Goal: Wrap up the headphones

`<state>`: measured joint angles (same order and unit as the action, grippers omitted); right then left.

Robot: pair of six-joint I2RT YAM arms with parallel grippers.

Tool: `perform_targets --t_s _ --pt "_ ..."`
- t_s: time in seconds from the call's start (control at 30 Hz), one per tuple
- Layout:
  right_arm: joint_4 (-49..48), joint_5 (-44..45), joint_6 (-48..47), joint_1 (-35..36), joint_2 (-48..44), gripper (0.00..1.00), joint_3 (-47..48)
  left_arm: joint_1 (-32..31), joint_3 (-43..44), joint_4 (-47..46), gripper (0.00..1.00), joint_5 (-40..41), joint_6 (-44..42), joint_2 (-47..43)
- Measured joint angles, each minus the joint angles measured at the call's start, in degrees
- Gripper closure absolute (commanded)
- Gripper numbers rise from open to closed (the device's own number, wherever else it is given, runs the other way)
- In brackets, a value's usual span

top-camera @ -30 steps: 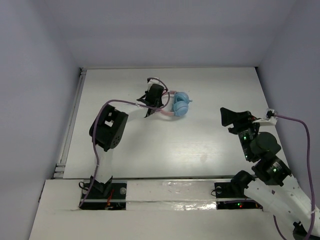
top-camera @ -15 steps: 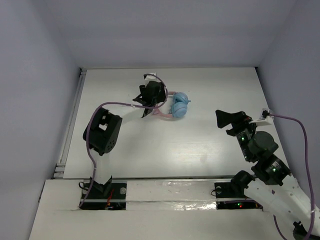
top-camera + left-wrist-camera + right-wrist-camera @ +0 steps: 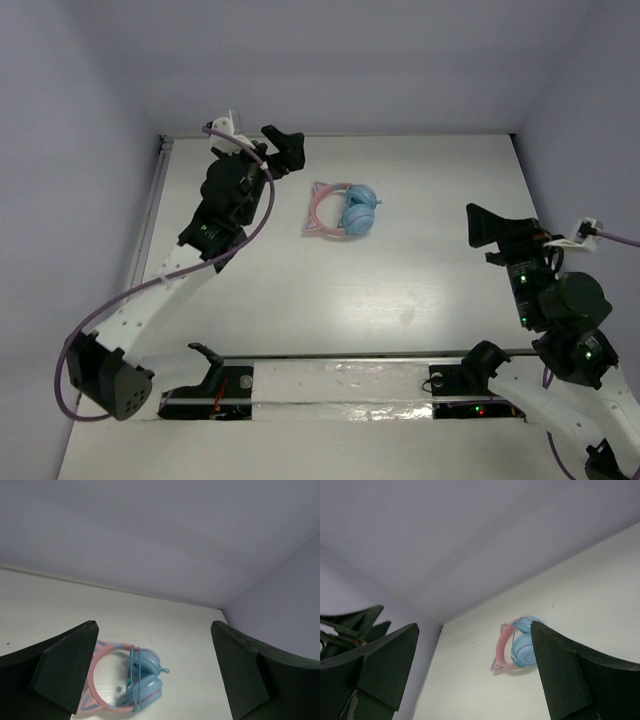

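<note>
Top view: shows the headphones [image 3: 343,211] lying on the white table [image 3: 400,300], toward its far middle, with the pink headband [image 3: 318,210] on the left and the two blue ear cups [image 3: 358,212] folded together on the right. Touched by neither arm. Shows the left gripper [image 3: 287,150] near the far left corner, jaws spread wide and holding nothing. Shows the right gripper [image 3: 495,225] over the right side, likewise wide apart and empty.

Left wrist view: frames the headphones [image 3: 127,680] between the parted fingers [image 3: 65,675], well beyond them, with a thin pale cable [image 3: 132,662] crossing the ear cups.

Right wrist view: looks across the table at the headphones [image 3: 517,649], far off, near the back wall [image 3: 470,540].
</note>
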<state>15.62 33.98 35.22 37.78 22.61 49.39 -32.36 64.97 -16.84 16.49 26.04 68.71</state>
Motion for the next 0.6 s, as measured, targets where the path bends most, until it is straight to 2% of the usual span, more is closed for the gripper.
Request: perform_targets --t_s 0.23,0.43,0.6 --pt "0.63 3.48 -2.51 -0.02 -5.01 0.00 6.21 0.02 -6.54 9.79 0.01 -0.79 1.44 -15.96" --pt "0.35 6.64 -4.42 0.00 -8.41 0.00 7.78 0.09 -8.04 15.65 0.01 0.50 1.03 -30.05" --pt "0.26 7.43 -5.18 -0.02 -7.32 0.00 7.96 0.22 -8.28 17.38 0.01 1.70 -0.13 -35.19"
